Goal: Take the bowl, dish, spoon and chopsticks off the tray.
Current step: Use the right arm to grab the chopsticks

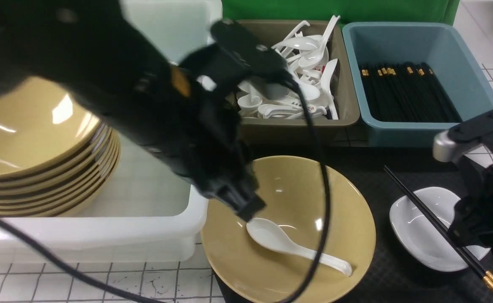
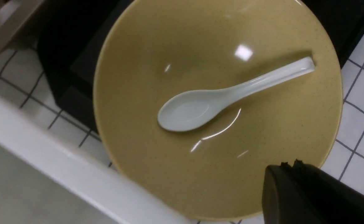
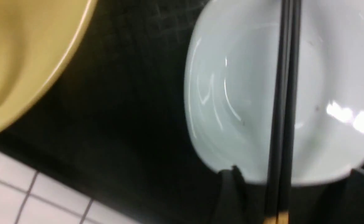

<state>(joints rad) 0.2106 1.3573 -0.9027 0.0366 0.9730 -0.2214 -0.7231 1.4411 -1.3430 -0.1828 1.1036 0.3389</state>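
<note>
The mustard-yellow bowl sits at the left end of the black tray. The white spoon lies inside it. My left gripper hangs shut and empty high above the bowl. To the right, the small white dish carries the black chopsticks laid across it. My right gripper is open, one finger on each side of the chopsticks near their gold-banded ends, not gripping them.
A white bin at the left holds a stack of yellow bowls. Behind the tray stand an olive bin of white spoons and a blue bin of black chopsticks. White tiled tabletop lies in front.
</note>
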